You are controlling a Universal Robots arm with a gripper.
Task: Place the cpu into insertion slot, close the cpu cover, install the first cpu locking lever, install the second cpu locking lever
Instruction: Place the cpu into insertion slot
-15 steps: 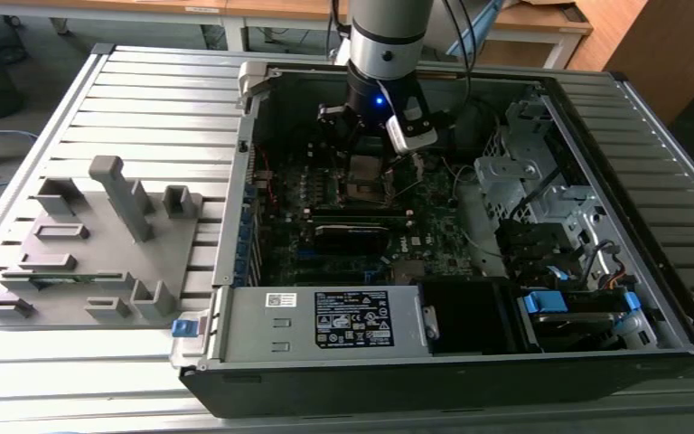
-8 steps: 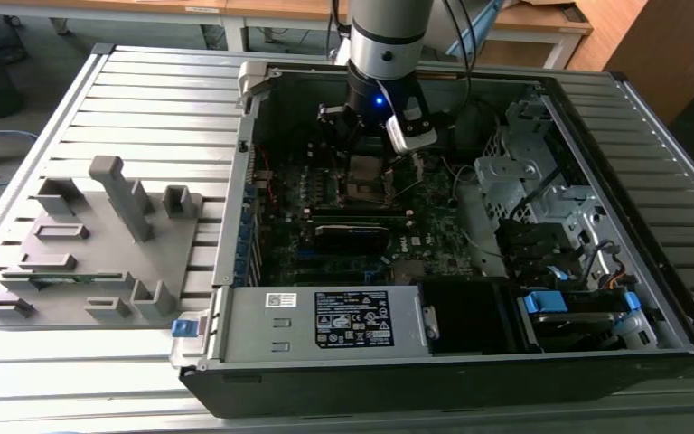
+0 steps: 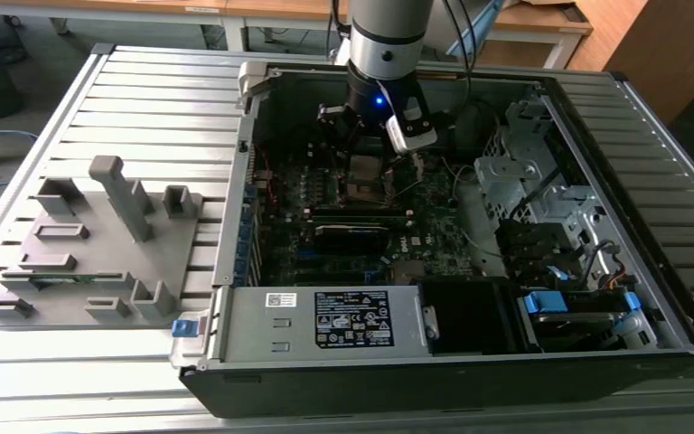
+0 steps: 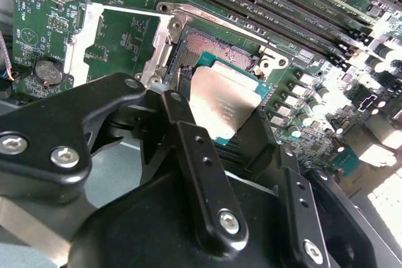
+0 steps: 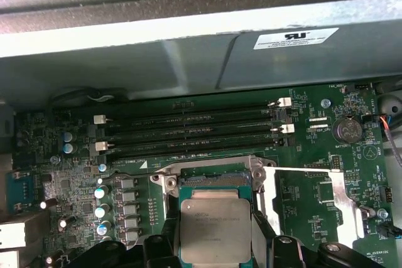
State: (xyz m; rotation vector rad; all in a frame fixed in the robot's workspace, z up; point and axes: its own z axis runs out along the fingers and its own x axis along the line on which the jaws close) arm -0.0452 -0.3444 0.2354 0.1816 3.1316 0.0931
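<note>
Gripper [image 4: 221, 110] clamped on cpu [image 5: 215, 227], 11 o'clock of case [image 3: 234, 212] centre in exterior view, just over slot [image 5: 210, 179]; cover [image 5: 350, 205] open. Risk: release off-square, likely bending socket pins.

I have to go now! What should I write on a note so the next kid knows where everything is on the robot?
The tool is shut on the cpu, gripping two opposite edges.
The cpu sits over the insertion slot and covers part of it; I cannot tell if it is seated.
The cpu cover is swung open beside the slot.
Done: cpu brought to the slot.
Left: seat the cpu, close the cover, both locking levers.
</note>
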